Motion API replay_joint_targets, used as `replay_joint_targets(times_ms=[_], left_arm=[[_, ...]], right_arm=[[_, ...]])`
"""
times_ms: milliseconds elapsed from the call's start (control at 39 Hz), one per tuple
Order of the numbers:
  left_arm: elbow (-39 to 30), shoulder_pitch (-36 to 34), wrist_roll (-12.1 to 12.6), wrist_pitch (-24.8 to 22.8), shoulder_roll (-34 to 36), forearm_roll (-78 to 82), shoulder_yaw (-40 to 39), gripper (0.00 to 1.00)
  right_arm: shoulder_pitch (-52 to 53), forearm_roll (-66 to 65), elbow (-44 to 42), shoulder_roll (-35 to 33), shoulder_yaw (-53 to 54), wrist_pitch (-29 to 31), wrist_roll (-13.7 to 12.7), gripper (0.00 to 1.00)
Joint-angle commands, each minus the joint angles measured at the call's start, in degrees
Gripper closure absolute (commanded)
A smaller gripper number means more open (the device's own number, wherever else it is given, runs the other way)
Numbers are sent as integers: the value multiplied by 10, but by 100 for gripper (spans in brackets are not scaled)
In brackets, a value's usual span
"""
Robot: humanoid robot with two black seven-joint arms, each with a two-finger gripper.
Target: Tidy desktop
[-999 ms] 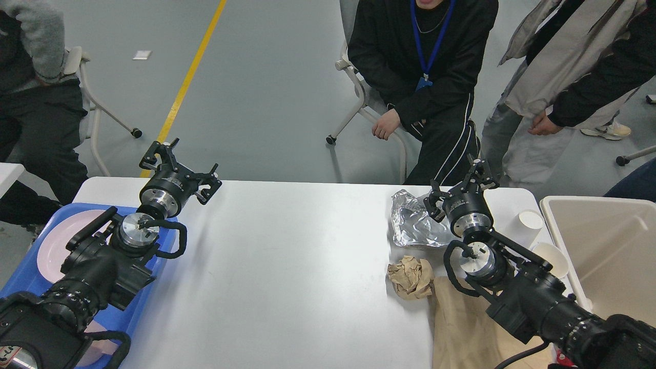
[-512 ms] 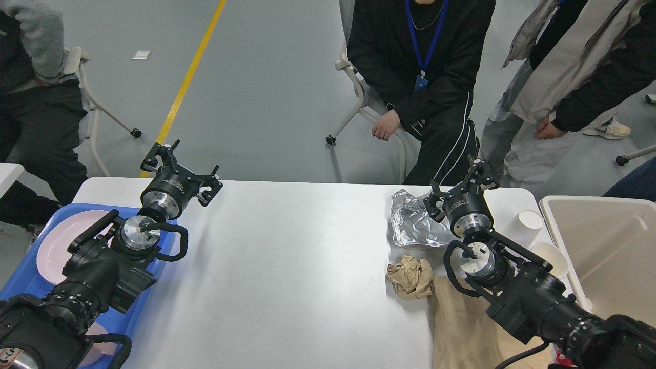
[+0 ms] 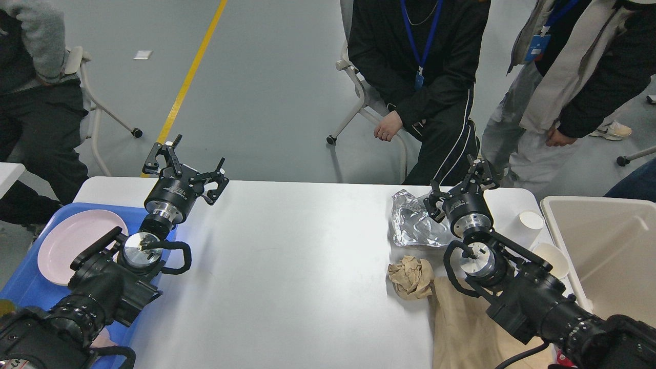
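- White matte desktop [image 3: 287, 266] fills the middle of the view, rigid and fixed; nothing to grasp on it, the job is lifting the litter off it.
- Crumpled foil sheet [image 3: 415, 225], far right on the desktop: likely very light, springy, slippery-shiny, dents easily. Best pinched on a raised ridge or the edge, not the flat part.
- Brown paper ball [image 3: 410, 277], right side, nearer than the foil: light, soft, compressible; jaws can close across the whole wad.
- Flat brown paper bag [image 3: 461, 328], near right, partly under the right arm: thin, limp, lies flush, so probably hard to get under; take an edge or corner.
- Two white paper cups [image 3: 529, 223] [image 3: 551, 259] at the right edge, close by the beige bin [image 3: 605, 256]: light, thin-walled, crush easily; grip the rim or side gently.
- Pink plate [image 3: 77, 246] sits in the blue tray [image 3: 31, 287] on the left: stiff, smooth, maybe slippery.
- Counts: one foil, one paper ball, one bag, two cups, one plate, one tray, one bin.
- Left gripper [image 3: 192, 169], far left over the desktop's far edge: fingers spread apart, empty.
- Right gripper [image 3: 458, 187], just beside the foil's far right side: fingers apart, holding nothing; cannot tell if it touches the foil.
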Motion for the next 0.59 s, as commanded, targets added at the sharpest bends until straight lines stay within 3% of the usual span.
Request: replay_joint_targets(times_ms=[0, 564], left_arm=[[-1, 6, -5, -2, -1, -2, -9, 1], [-1, 10, -6, -5, -1, -4, -14, 1]], right_arm=[[0, 0, 0, 0, 0, 0, 0, 0], [0, 0, 0, 0, 0, 0, 0, 0]])
